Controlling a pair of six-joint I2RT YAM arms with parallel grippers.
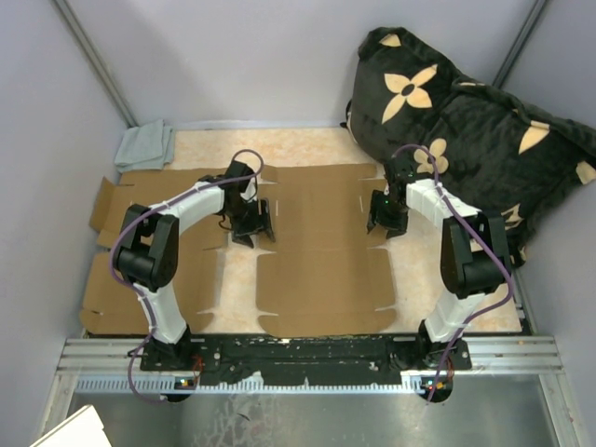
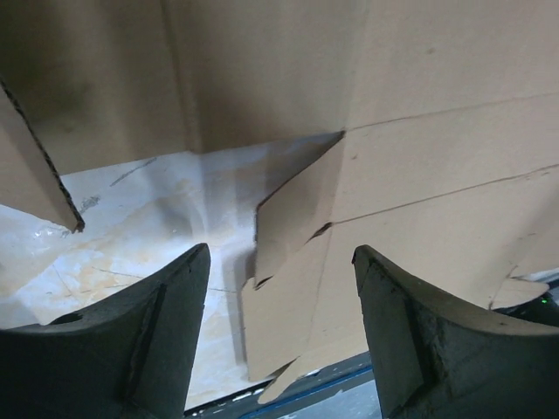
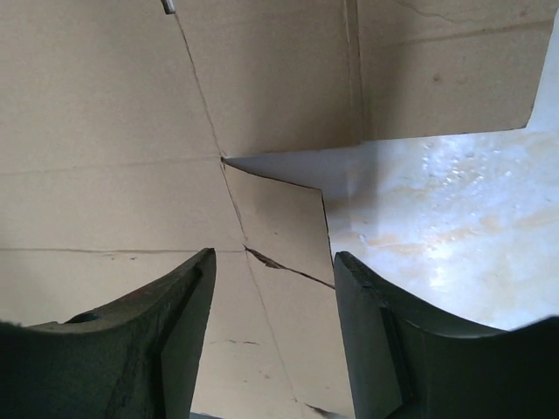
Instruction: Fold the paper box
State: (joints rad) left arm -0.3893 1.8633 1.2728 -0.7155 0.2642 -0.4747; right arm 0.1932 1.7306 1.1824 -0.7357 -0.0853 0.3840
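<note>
Left jaws, right jaws both spread, gripping nothing, above flat paper box [image 1: 321, 270].

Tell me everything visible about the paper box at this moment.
The paper box is an unfolded blank of brown corrugated cardboard, lying flat across the marbled table. Crease lines and cut slits divide it into broad panels and small side flaps, and a flap beside each inner slit looks slightly lifted. The open left gripper and open right gripper hang over those flaps. Whether they touch it cannot be told.
</note>
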